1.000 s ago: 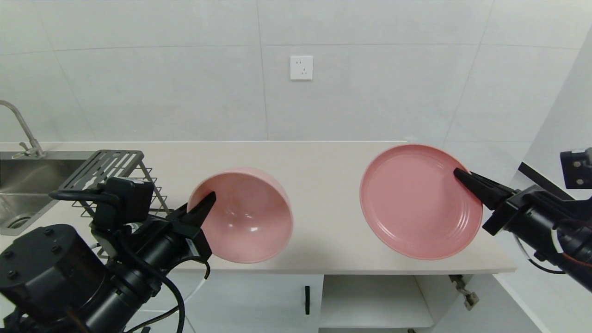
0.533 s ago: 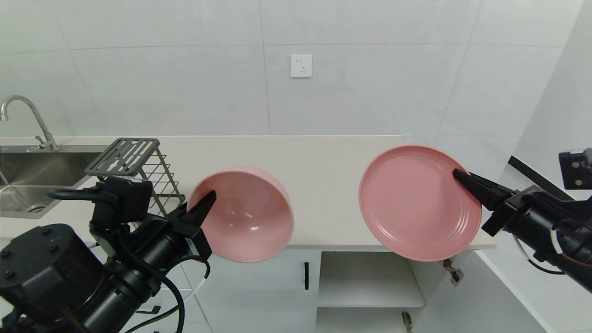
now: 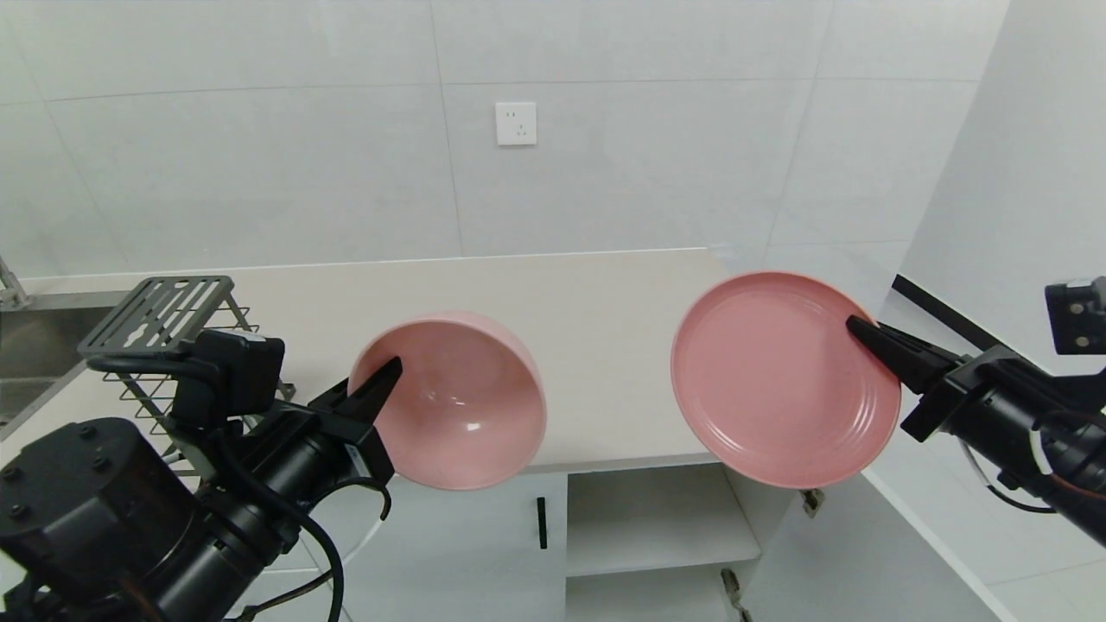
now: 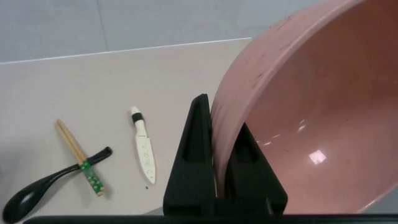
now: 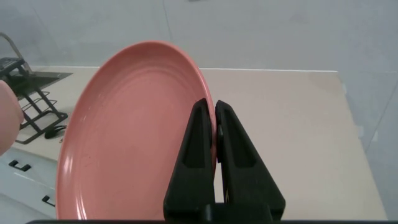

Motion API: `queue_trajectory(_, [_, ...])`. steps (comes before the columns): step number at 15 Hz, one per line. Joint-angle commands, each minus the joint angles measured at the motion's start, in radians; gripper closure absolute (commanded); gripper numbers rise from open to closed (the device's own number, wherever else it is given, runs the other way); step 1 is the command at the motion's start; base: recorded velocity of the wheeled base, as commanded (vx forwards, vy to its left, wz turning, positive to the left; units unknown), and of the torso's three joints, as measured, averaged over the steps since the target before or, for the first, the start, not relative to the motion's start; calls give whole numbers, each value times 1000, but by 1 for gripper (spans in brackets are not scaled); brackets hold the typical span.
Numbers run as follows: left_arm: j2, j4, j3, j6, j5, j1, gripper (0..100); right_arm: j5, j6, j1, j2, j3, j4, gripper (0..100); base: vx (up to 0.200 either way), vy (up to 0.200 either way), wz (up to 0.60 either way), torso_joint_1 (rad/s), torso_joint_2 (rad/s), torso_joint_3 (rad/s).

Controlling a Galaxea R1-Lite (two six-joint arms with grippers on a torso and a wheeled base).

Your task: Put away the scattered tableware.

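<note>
Pinching the pink bowl (image 3: 458,406) by its rim with the left gripper (image 3: 390,370), one finger inside the wall and one outside, closed down to the thickness of the wall. Holding it off the countertop (image 3: 596,337), tipped on its side, hollow facing back toward the robot. Sitting just to the outer side of this gripper: the dish rack (image 3: 160,302), upright on the counter.

Lying loose on the counter beyond the left gripper, in its wrist view: a black spoon (image 4: 43,186), wooden chopsticks (image 4: 78,155) crossing the spoon's handle, and a white knife (image 4: 143,146) just beside them, apart from both. Judging the left arm to be the nearer one for these, though both arms are loaded.

Opening below the counter edge, between the two grippers and lower than both: an open cupboard shelf (image 3: 657,518).

Clamping the pink plate (image 3: 778,380) at its far rim with the right gripper (image 3: 857,328), fingers closed thin across the rim. Carrying it nearly on edge, face turned toward the robot, the disc hanging inward from the gripper toward the bowl.

Judging the coming move to be turning on this: the shelf lying down and inward from the right gripper, so the plate needing lowering and levelling; the rack lying close beside the left gripper for the bowl.
</note>
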Motion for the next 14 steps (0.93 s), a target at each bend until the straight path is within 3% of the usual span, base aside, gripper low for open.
queue_trajectory(1, [2, -1, 1, 0, 0, -2, 100, 0, 0, 1, -5, 0, -1, 100, 0, 0, 0, 0, 0, 0])
queue_trajectory(6, [0, -1, 1, 0, 0, -2, 100, 0, -23, 10, -13, 3, -1, 100, 0, 0, 0, -56, 113, 56])
queue_trajectory(14, [0, -1, 1, 0, 0, -3, 100, 0, -44, 16, -13, 12, -1, 100, 0, 0, 0, -267, 534, 258])
